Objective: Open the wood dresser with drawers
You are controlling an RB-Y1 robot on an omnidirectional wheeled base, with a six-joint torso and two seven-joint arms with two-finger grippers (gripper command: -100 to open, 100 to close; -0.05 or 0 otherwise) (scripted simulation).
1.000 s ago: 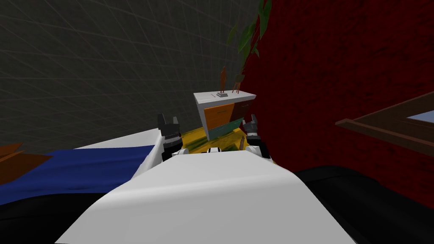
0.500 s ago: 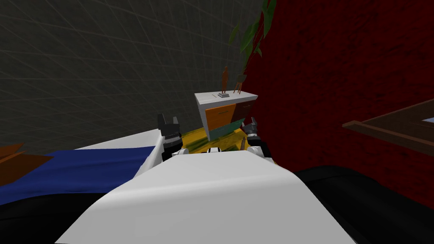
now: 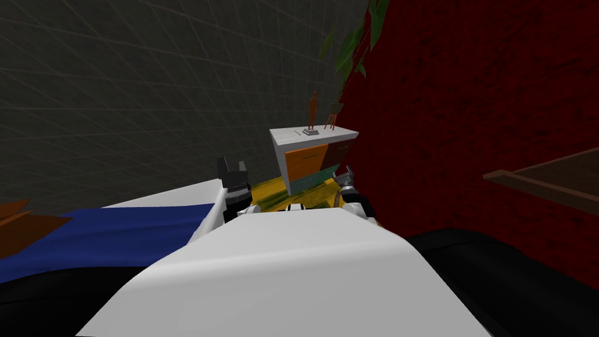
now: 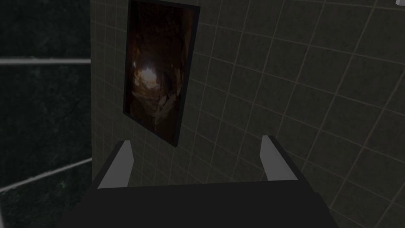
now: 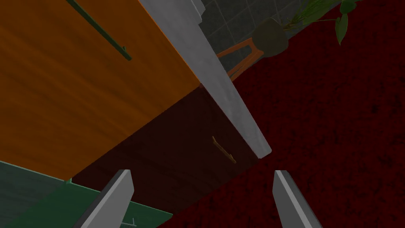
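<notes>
Shift: right tool (image 5: pixel 201 172) nearer dresser (image 3: pixel 304 161).
Tools: both spread apart, nothing held; left tool (image 4: pixel 197 140) idle at 9 o'clock of right.
Progress: dark drawer handle (image 5: pixel 223 149) at 12 o'clock ahead, ungripped; grasp and pull outstanding.

Grey tiled wall (image 3: pixel 146 88), red wall (image 3: pixel 468 88), perhaps bed (image 3: pixel 117 228).

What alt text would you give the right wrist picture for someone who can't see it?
The right hand, fingers open, faces a dark red dresser drawer and its small gold handle; an orange drawer lies beside it.
</notes>
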